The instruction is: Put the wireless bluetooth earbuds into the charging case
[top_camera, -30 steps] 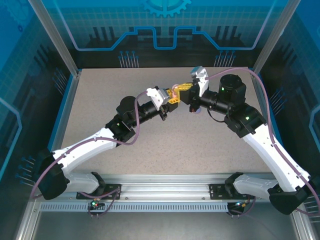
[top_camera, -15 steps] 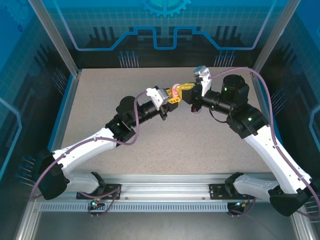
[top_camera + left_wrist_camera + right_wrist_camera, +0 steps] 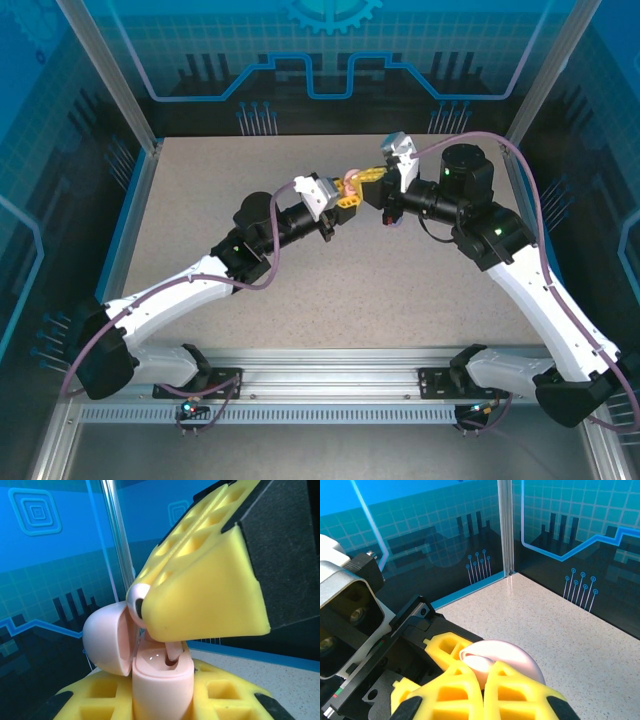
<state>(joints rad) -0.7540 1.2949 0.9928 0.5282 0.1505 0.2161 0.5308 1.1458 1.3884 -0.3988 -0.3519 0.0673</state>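
As the right claw (image 3: pixel 484 682) edges back in toward its partner after a brief drift outward, a pale pink earbud (image 3: pixel 136 601) hangs pinched in its tightly closed yellow fingers (image 3: pixel 200 595), stem pointing down into a socket of the pink charging case (image 3: pixel 162 682); the left claw (image 3: pixel 348 196), closed almost fully round the case's base, holds it upright above the surface (image 3: pixel 230 180), well toward the back, with the lid (image 3: pixel 106 642) swung open to one side; the stem tip appears just inside the well, the bud's head not yet seated; the insertion looks begun, not finished, and a downward push remains.
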